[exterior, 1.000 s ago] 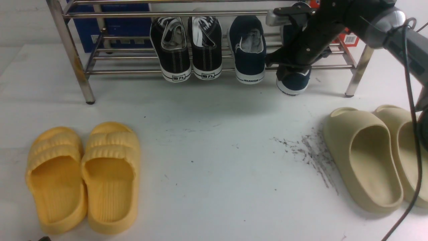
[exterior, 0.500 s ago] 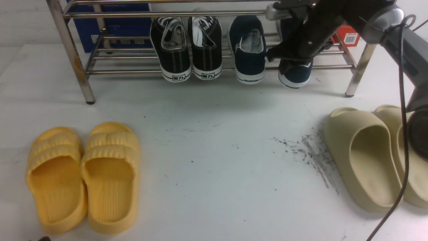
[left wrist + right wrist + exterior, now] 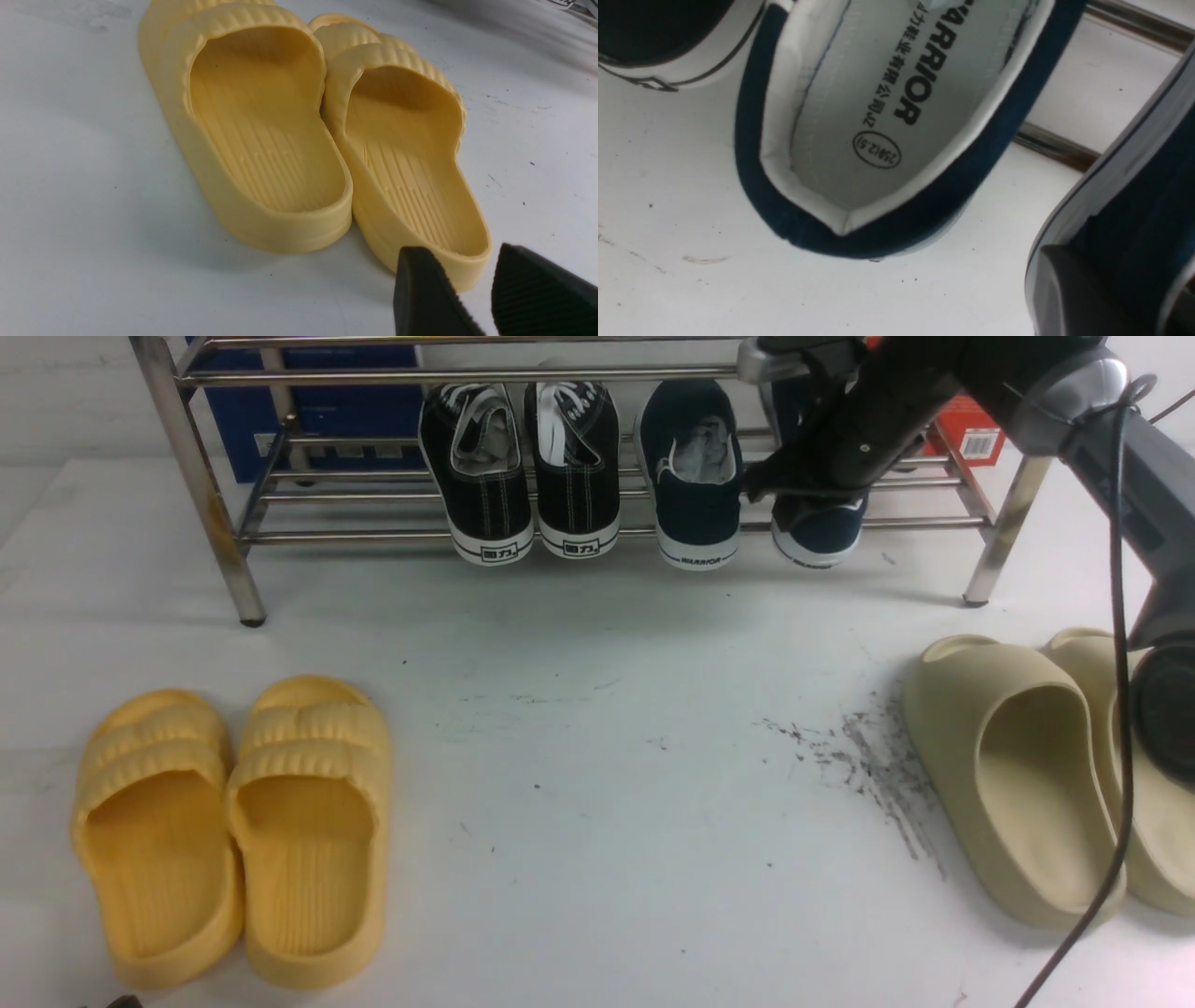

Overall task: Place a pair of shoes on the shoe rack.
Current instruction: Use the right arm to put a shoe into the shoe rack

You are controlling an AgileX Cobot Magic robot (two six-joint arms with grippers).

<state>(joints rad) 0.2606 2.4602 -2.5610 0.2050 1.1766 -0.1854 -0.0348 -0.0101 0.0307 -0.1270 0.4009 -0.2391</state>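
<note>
The left gripper (image 3: 462, 280) is nearest. It hangs low over the white table (image 3: 597, 803), and its two black ribbed fingers (image 3: 420, 298) stand apart with a clear gap between them. Nothing is between them. They are just beside the heel of one of the yellow slides (image 3: 233, 831), without touching it. These slides lie side by side, touching each other, on the near left of the table.

On the near right lie the beige slides (image 3: 1027, 784), also side by side. Dark scuff marks (image 3: 859, 756) are on the table just to the left of them.

Farther away stands the rack (image 3: 215, 504). On its lower bars, heels toward the camera, are the black sneakers (image 3: 523, 476), then the first navy shoe (image 3: 691, 476), with its heel out past the front bar.

To the right of this shoe, the right gripper (image 3: 808, 490) reaches down from above and is closed on the second navy shoe (image 3: 822, 532). In the right wrist view one dark finger (image 3: 1069, 289) lies against the side of this shoe, and the other finger is mostly hidden. The heel of the held shoe is over the front bar, almost in line with its partner. Whether it rests on the bars I cannot tell.

Behind the rack are a blue box (image 3: 327, 401) and a red box (image 3: 976, 429).
</note>
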